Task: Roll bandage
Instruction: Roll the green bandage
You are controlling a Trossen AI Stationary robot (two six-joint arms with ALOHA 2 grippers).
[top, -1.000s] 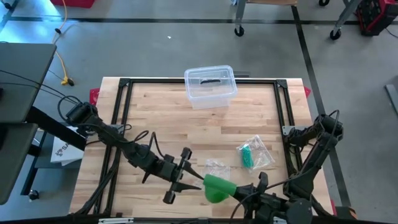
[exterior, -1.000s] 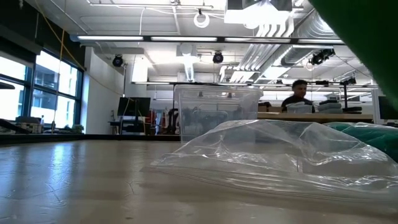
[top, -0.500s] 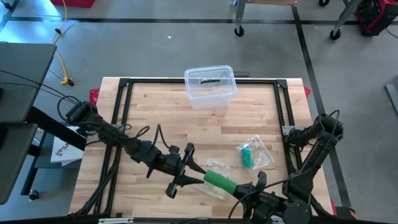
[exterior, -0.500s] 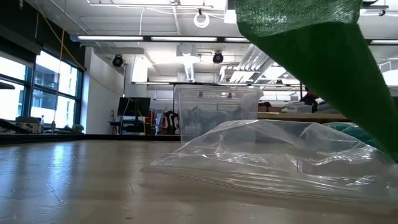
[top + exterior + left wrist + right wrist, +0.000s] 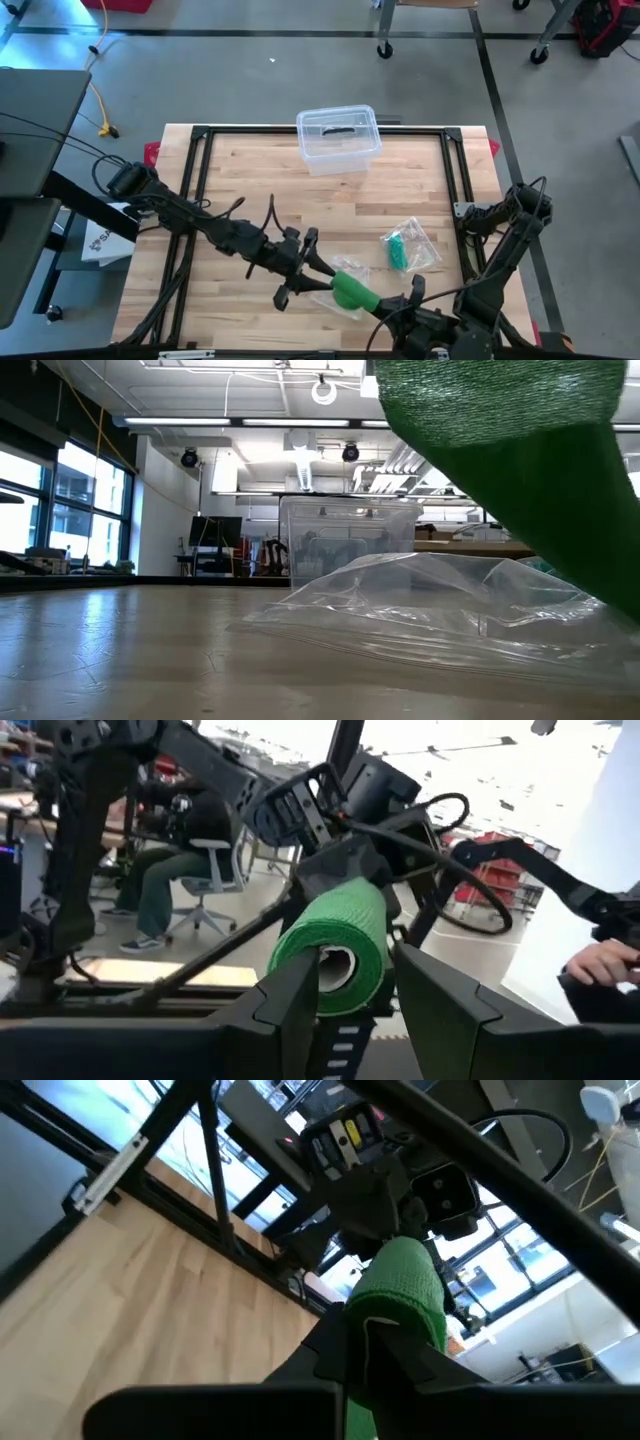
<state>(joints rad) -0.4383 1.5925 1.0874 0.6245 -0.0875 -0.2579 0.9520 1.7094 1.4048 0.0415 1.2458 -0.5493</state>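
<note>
A green bandage (image 5: 348,291) is wound into a roll with a hollow core (image 5: 340,966). It is held above an empty clear bag (image 5: 347,268) near the table's front edge. My left gripper (image 5: 322,282) comes from the table's left and is part open around the roll's near end. My right gripper (image 5: 388,304) comes from the right and is shut on the bandage's loose tail (image 5: 385,1325). In the low view the green cloth (image 5: 520,450) hangs over the clear bag (image 5: 430,610). My left gripper has its two fingers (image 5: 295,1005) on opposite sides of the roll's near end (image 5: 300,955), and the core faces back along the fingers. It comes in about level from the table's left. The roll is lifted clear of the table. My right gripper pinches the bandage's tail (image 5: 372,1315) between its two shut fingers. It comes in from the table's right, near the front edge. The tail runs on from the fingers to the roll (image 5: 405,1275), clear of the table.
A second clear bag holding a teal bandage (image 5: 405,247) lies to the right of the grippers. A clear lidded box (image 5: 338,137) stands at the far edge. A black frame (image 5: 200,160) runs round the tabletop. Bare wood lies between the box and the grippers.
My left gripper has moved toward the table's far edge and a little toward its right. The bandage, a roll with a hanging loop a second ago, is still a roll with a hanging loop between the two grippers. In the low view the green cloth has come farther into the picture.
</note>
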